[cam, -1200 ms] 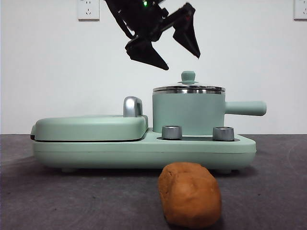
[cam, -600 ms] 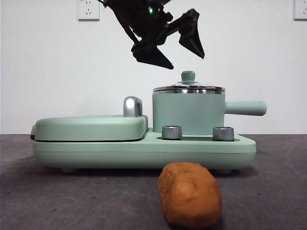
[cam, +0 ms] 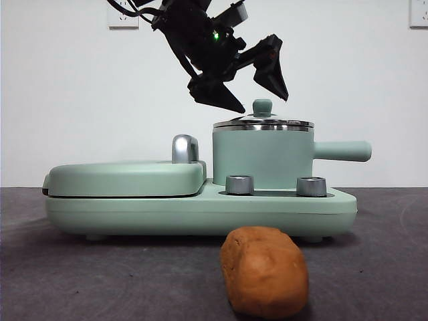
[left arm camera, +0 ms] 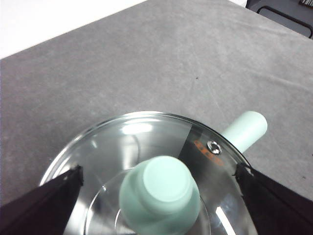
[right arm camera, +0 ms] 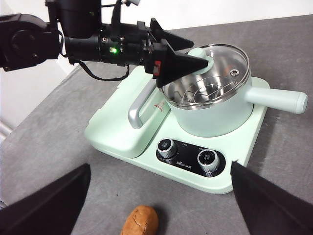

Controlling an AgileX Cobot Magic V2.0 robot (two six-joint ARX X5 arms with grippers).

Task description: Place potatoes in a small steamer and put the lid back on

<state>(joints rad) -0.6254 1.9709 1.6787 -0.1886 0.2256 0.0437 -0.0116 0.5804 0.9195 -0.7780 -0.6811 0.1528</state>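
Jaws of my left gripper (cam: 253,93) hang spread wide just above the lid (cam: 263,123), bracketing its knob (left arm camera: 160,193) for lifting, while the potato (cam: 265,270) waits on the desk before the steamer (cam: 262,158).

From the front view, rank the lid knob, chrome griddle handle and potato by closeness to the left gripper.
Left gripper hangs open above the pot.
1. Lid knob, just beneath it.
2. Chrome griddle handle, lower, toward the griddle side.
3. Potato, on the table in front.
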